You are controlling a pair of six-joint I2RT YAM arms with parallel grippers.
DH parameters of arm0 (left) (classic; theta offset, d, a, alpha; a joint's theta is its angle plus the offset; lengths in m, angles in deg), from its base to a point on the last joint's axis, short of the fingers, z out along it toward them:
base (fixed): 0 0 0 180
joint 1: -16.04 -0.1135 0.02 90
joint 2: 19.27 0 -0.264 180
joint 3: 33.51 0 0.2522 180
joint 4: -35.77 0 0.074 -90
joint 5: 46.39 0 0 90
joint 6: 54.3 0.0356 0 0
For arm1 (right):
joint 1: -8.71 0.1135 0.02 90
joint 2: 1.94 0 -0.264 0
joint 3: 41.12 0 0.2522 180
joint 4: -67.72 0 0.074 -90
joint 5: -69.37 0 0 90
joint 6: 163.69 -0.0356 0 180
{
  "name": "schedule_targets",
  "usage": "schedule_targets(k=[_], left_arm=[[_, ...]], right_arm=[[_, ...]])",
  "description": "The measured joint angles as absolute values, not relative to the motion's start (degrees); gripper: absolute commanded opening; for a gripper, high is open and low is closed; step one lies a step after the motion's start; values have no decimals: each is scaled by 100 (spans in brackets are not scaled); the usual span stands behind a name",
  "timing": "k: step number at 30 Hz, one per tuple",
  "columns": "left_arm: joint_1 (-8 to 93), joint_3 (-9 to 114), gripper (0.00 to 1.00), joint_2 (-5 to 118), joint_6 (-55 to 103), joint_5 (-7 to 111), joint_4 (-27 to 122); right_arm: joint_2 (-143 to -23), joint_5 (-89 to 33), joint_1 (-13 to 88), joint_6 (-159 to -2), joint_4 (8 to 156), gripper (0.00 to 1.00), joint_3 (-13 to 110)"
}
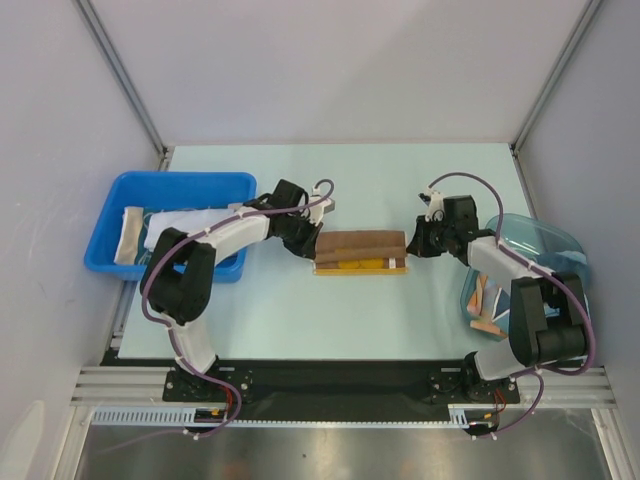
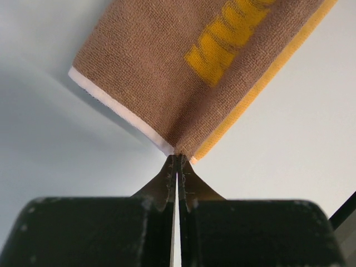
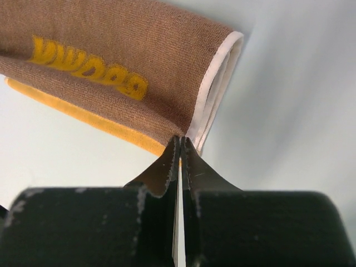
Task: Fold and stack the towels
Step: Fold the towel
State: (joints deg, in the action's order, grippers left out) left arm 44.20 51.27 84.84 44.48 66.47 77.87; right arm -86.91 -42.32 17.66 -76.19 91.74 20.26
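Brown towel [image 1: 360, 250] sits part-folded at the centre of the table [image 1: 300, 320]. The left jaws are pressed together on a corner at its left end, and the right jaws pinch a corner at its right end, beside the white hem. Advised: move both corners level and together, edges aligned, releasing only once flat.

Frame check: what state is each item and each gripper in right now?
brown towel: folded over, pinched at both ends.
left gripper: shut on the brown towel.
right gripper: shut on the brown towel.
blue bin: holds loose cloths.
clear tub: holds bunched cloths.
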Motion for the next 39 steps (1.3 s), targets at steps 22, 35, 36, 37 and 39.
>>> schedule_targets(k=[22,35,36,37,39], left_arm=[[4610,5031,38,8371,4413,6673,8248],[4615,4660,44,7883,3257,6435,7638],[4613,4535,41,7885,3134,6424,7551],[4613,4417,37,7888,3003,6415,7485],[4615,4244,34,7912,2782,6417,7367]], right_arm=[[-8669,-3808,1849,-8142,10319,36,2395],[-9286,-3360,2550,-8745,10606,32,3129],[-9331,-3299,2553,-8767,10610,31,3101],[-9360,-3244,2548,-8793,10608,31,3059],[-9404,-3150,2548,-8813,10599,30,2966]])
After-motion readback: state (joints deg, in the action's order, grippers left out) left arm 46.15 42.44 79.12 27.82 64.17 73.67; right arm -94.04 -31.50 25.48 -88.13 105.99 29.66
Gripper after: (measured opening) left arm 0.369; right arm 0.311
